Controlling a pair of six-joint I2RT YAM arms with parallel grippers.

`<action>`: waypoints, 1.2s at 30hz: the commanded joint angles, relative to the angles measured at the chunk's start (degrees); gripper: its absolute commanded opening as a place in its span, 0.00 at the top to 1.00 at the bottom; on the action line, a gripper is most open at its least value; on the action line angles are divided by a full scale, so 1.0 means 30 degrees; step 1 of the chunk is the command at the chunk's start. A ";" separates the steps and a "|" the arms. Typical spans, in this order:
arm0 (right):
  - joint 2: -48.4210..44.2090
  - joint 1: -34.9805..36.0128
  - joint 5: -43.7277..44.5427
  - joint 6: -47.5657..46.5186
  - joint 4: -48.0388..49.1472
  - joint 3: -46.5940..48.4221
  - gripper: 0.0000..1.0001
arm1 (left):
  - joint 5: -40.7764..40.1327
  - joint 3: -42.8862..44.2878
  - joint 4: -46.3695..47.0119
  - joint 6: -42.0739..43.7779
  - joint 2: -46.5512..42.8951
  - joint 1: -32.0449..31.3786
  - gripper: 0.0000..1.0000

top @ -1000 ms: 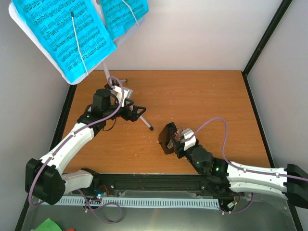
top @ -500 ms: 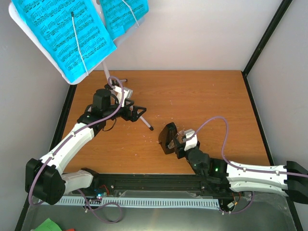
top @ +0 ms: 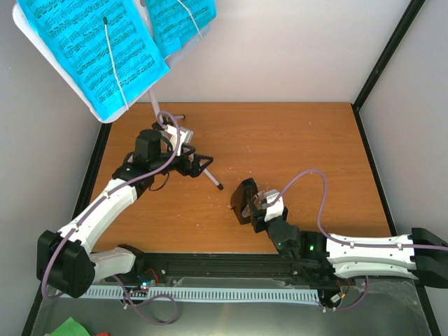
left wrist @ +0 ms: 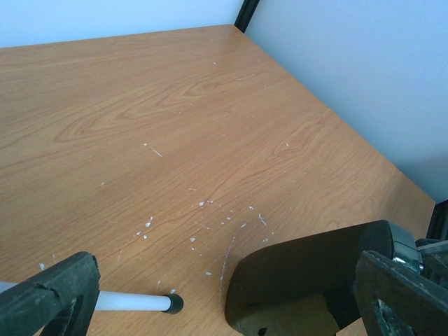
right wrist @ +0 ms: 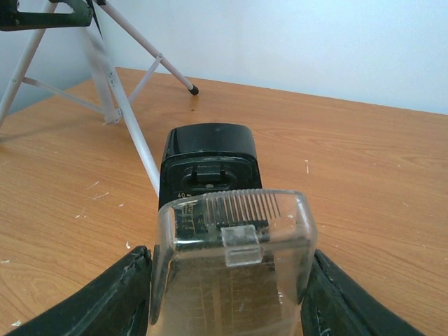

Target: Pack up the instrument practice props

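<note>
**Metronome with its clear cover in the right tool, close beside the tripod's feet**

The small black metronome [top: 243, 201] is held above the desk [top: 301, 140], near its front edge and roughly at its centre. The clear cover [right wrist: 234, 280] is pinched at both sides by the right tool [right wrist: 231, 304]. Its far end overlaps the metronome's face, so the printed scale shows through the plastic. Whether the cover is fully seated cannot be told.

In the right wrist view, one white tripod leg [right wrist: 136, 140] slants down to the metronome's left edge. A second leg ends in a black foot [right wrist: 194, 89] on the desk beyond it. In the left wrist view, a foot lies near the metronome but apart from it.

The left tool [top: 198, 162] is spread wide, raised over these legs. Contact with a leg cannot be judged.

The music stand [top: 155, 101] rises at the desk's far left corner. Its white sheet holder [top: 28, 35] tilts towards the overhead camera and carries the cyan pages [top: 98, 49].

White flecks [left wrist: 203, 203] dot the wood. A purple cable [top: 311, 171] arches over the right arm. Pale walls [top: 294, 49] enclose the desk, and a black frame post [top: 389, 52] stands at the far right corner.
</note>
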 commanded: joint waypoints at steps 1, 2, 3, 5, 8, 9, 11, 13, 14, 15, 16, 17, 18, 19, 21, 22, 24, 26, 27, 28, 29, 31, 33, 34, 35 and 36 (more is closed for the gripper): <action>-0.0109 0.0151 0.0800 -0.0365 0.0911 0.0362 0.52 | 0.0404 0.0131 0.0295 -0.0268 -0.0053 0.0142 0.00; -0.0089 0.0147 0.0751 -0.0404 0.0972 0.0296 0.52 | 0.0429 0.0123 0.0279 -0.0270 -0.0039 0.0142 0.01; -0.0072 0.0147 0.0712 -0.0390 0.1034 0.0270 0.52 | 0.0447 0.0133 0.0296 -0.0285 -0.0033 0.0142 0.00; 0.0087 0.0143 0.0674 -0.0410 0.1203 0.0211 0.52 | 0.0465 0.0111 0.0335 -0.0299 0.0005 0.0142 0.01; 0.0440 0.0096 0.0651 -0.0485 0.1554 0.0124 0.52 | 0.0590 0.0110 0.0324 -0.0339 0.0049 0.0142 0.00; 0.0528 0.0027 0.0560 -0.0514 0.1678 0.0076 0.52 | 0.0672 0.0095 0.0342 -0.0356 0.0062 0.0142 0.01; 0.0654 -0.0225 0.0308 -0.0531 0.1859 0.0003 0.52 | 0.0794 0.0109 0.0336 -0.0380 0.0118 0.0142 0.01; 0.0718 -0.0445 0.0090 -0.0485 0.1903 -0.0043 0.52 | 0.0828 0.0087 0.0328 -0.0412 0.0150 0.0157 0.00; 0.0724 -0.0565 -0.0023 -0.0481 0.1945 -0.0080 0.52 | 0.0816 0.0106 0.0328 -0.0409 0.0152 0.0144 0.01; 0.0725 -0.0645 -0.0143 -0.0473 0.1984 -0.0114 0.53 | 0.0840 0.0107 0.0342 -0.0416 0.0152 0.0157 0.00; 0.0755 -0.0721 -0.0235 -0.0454 0.2025 -0.0148 0.53 | 0.0857 0.0105 0.0329 -0.0402 0.0152 0.0144 0.01; 0.0802 -0.0793 -0.0283 -0.0444 0.2023 -0.0174 0.53 | 0.0871 0.0094 0.0328 -0.0415 0.0155 0.0143 0.01; 0.0845 -0.0857 -0.0315 -0.0403 0.2019 -0.0199 0.53 | 0.0872 0.0107 0.0342 -0.0417 0.0152 0.0142 0.00; 0.0916 -0.0898 -0.0377 -0.0376 0.2041 -0.0246 0.53 | 0.0872 0.0102 0.0328 -0.0402 0.0152 0.0142 0.00; 0.1009 -0.0966 -0.0508 -0.0350 0.2138 -0.0334 0.53 | 0.0876 0.0093 0.0324 -0.0417 0.0170 0.0142 0.01; 0.1046 -0.0989 -0.0526 -0.0351 0.2224 -0.0377 0.53 | 0.0873 0.0103 0.0327 -0.0417 0.0180 0.0142 0.00; 0.1174 -0.1022 -0.0579 -0.0382 0.2385 -0.0439 0.53 | 0.0873 0.0086 0.0329 -0.0416 0.0181 0.0142 0.01; 0.1378 -0.1088 -0.0656 -0.0434 0.2550 -0.0499 0.53 | 0.0873 0.0105 0.0328 -0.0417 0.0210 0.0142 0.00; 0.1440 -0.1084 -0.0695 -0.0471 0.2594 -0.0526 0.53 | 0.0873 0.0101 0.0331 -0.0395 0.0232 0.0142 0.01; 0.1525 -0.1084 -0.0721 -0.0483 0.2665 -0.0555 0.53 | 0.0873 0.0108 0.0328 -0.0414 0.0242 0.0142 0.00; 0.1598 -0.1113 -0.0754 -0.0543 0.2773 -0.0602 0.53 | 0.0873 0.0109 0.0328 -0.0416 0.0262 0.0153 0.01; 0.1691 -0.1114 -0.0806 -0.0631 0.3086 -0.0762 0.53 | 0.0873 0.0095 0.0335 -0.0409 0.0265 0.0161 0.00; 0.1733 -0.1114 -0.0994 -0.0911 0.3462 -0.0930 0.53 | 0.0873 0.0124 0.0331 -0.0381 0.0297 0.0143 0.01; 0.1778 -0.1113 -0.1067 -0.1007 0.3616 -0.1015 0.53 | 0.0873 0.0104 0.0328 -0.0387 0.0298 0.0142 0.01; 0.1802 -0.1128 -0.1108 -0.1145 0.3746 -0.1063 0.53 | 0.0873 0.0109 0.0328 -0.0373 0.0284 0.0142 0.01; 0.1808 -0.1119 -0.1150 -0.1201 0.3835 -0.1171 0.53 | 0.0873 0.0109 0.0328 -0.0386 0.0296 0.0146 0.01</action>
